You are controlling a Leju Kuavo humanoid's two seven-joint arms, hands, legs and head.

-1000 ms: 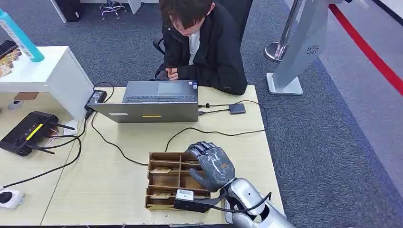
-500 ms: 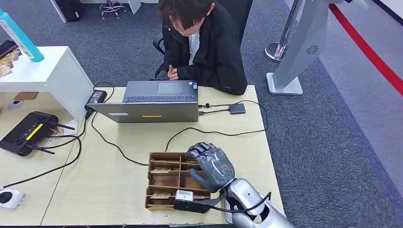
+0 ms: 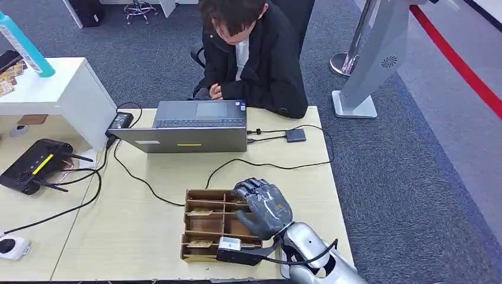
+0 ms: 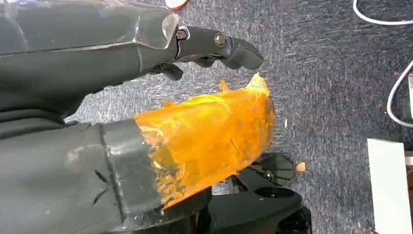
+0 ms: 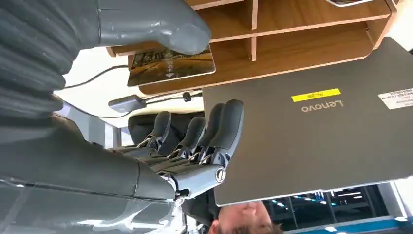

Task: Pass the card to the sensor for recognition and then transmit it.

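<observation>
Seemingly, right hand (image 3: 263, 207) thumb touches card (image 5: 170, 65) in tray (image 3: 207, 220).

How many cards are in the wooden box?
3 that I can see. One card lies in the wooden box's far row, another in its near row, and one sits by the right hand's thumb. The hand may hide more.

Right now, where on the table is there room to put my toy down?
There's a bare patch left of the wooden box, below the black cable. Another lies between the box, the table's right edge and the small black reader. It's crowded by the laptop and where the right hand hovers over the box.
</observation>
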